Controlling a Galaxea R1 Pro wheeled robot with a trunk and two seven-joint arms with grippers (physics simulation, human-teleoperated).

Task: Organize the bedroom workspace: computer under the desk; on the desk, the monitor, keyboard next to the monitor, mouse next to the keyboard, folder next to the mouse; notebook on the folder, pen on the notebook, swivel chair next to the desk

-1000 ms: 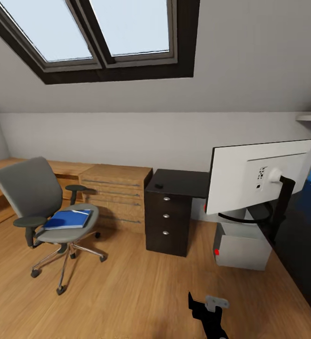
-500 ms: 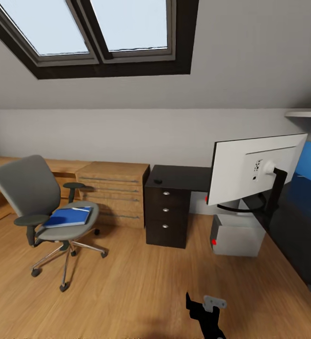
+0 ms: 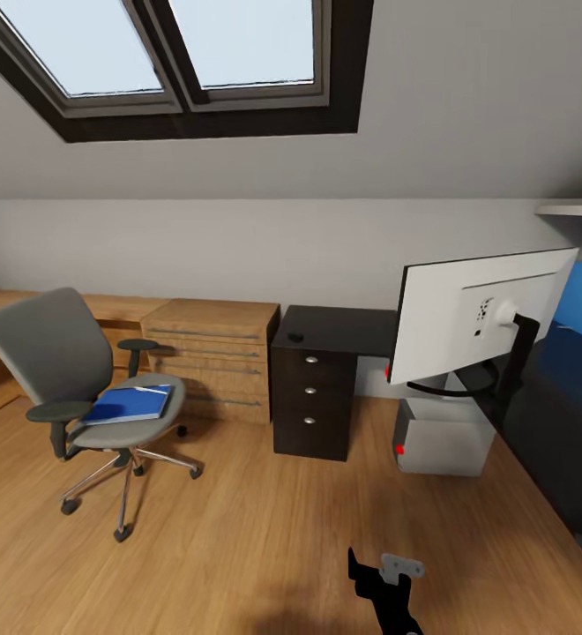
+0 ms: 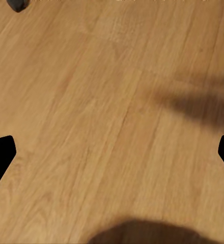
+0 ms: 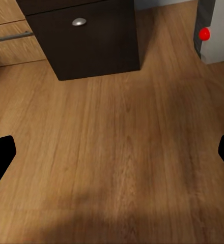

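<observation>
The grey swivel chair [image 3: 57,362] stands on the wood floor at the left, with the blue folder [image 3: 130,404] lying flat on its seat. On the right the monitor [image 3: 481,317] shows its white back; its black stem rises from the far end of the black-topped desk [image 3: 560,432], which has a blue back panel. The grey computer [image 3: 441,441] sits on the floor below the monitor. A small dark mouse [image 3: 296,336] lies on a black drawer cabinet [image 3: 313,401]. My left gripper [image 4: 112,157] and right gripper [image 5: 112,157] are both open over bare floor.
A light-wood drawer cabinet [image 3: 212,353] stands between chair and black cabinet, and a wooden desk lines the back wall behind the chair. Part of my right arm [image 3: 386,591] shows low in the head view. Skylights sit in the sloped ceiling. Open floor lies between me and the furniture.
The whole head view has shifted a little as the camera moved, and the monitor now looks slightly farther off. The chair, folder, monitor and computer keep their places.
</observation>
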